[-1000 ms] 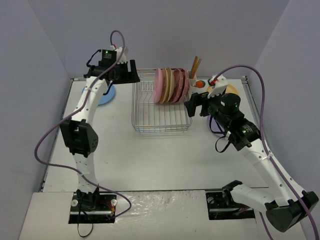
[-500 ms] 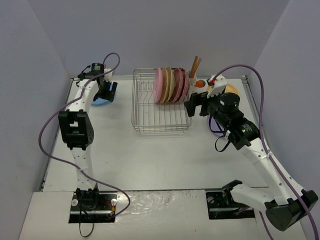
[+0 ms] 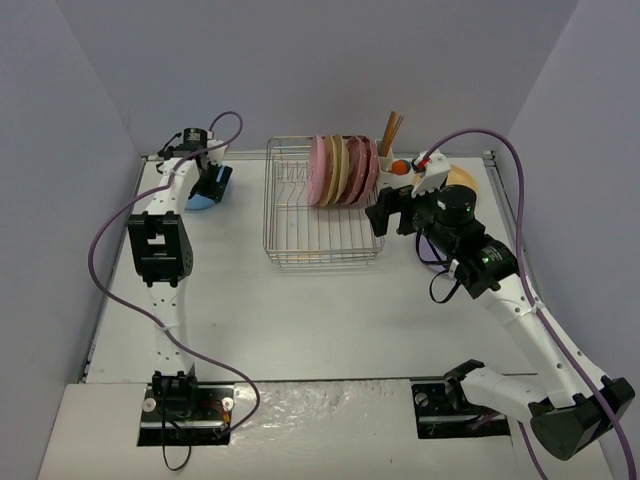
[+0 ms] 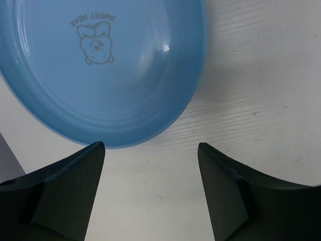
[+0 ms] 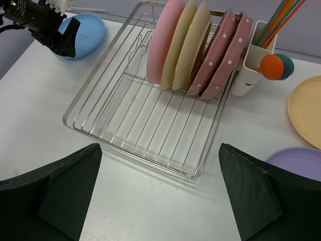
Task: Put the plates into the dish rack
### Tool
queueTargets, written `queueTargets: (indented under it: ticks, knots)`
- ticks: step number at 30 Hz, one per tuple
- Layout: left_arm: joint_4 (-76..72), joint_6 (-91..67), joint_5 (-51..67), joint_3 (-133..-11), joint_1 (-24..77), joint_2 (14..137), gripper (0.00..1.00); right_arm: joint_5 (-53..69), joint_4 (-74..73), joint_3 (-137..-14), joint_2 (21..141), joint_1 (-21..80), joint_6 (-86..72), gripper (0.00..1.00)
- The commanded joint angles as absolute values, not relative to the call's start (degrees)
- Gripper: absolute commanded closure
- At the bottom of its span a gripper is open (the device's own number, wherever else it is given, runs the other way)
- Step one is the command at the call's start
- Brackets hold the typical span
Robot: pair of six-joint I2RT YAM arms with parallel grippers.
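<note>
Grey walls [image 3: 330, 70] close in a white table [image 3: 300, 310]. The rack [image 3: 310, 235] sits toward the far side, near the middle. Five plates stand on edge at its right end: a pink plate [image 5: 163, 40], two beige plates [image 5: 188, 47] and two dotted plates [image 5: 223, 50], packed close together. A white cup [image 5: 253, 60] hangs on the rack's right side with utensils sticking out of it.

My left gripper [image 4: 149, 155] is out at the far left corner, well apart from the rack. It is over the blue plate [image 4: 100, 70], which lies flat on the table. The jaws are spread and grip nothing. The plate's rim lies just ahead of the fingertips, and I cannot tell whether they touch it.

My right gripper [image 5: 159, 150] hangs just right of the rack, facing it — jaws as wide as they go, holding nothing. An orange plate [image 5: 306, 108] and a lavender plate [image 5: 296, 163] lie flat on the table to the rack's right — the lavender one is partly hidden behind my finger.
</note>
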State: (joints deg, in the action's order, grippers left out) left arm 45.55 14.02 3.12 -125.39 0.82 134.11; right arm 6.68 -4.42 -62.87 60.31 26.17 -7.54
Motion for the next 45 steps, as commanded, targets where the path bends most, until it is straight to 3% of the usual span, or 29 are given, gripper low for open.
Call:
queueTargets:
  ticks: [1,9,12,13,20,22,27,33,39,45]
  knots:
    - [45.15,16.07,3.73,-128.8,0.53,135.81,0.31,6.83,-2.32,-63.82,60.63,25.66,-8.45,0.0]
    - [45.85,15.29,7.03,-129.46,0.51,138.82,0.41,6.07,-2.72,-64.07,60.92,25.66,-8.82,0.0]
    - [45.7,15.21,7.03,-129.38,0.35,139.22,0.57,6.06,-2.72,-64.16,61.17,25.66,-9.14,0.0]
    - [45.7,15.04,7.03,-129.38,0.35,139.39,0.57,6.06,-2.72,-64.16,61.17,25.66,-9.06,0.0]
    - [45.97,12.31,7.73,-127.27,0.35,137.91,0.95,6.68,-2.72,-64.25,61.7,25.66,-9.05,0.0]
    - [45.1,11.87,7.65,-125.43,0.35,136.06,1.0,6.94,-2.72,-64.34,61.79,25.66,-8.96,0.0]
    - [44.47,7.73,10.81,-120.94,0.26,128.06,1.0,7.13,-2.64,-64.77,62.13,25.66,-8.45,0.0]
    - [42.56,-8.56,24.63,-119.62,0.5,113.14,1.0,7.61,-2.55,-65.24,62.72,25.72,-7.91,0.0]
    - [25.87,-29.41,39.02,-113.33,2.34,103.77,1.0,7.66,-2.43,-65.02,62.21,25.66,-8.07,0.0]
    - [8.01,-47.55,42.97,-111.09,7.74,101.08,1.0,7.73,-2.37,-64.42,61.09,25.66,-8.88,0.0]
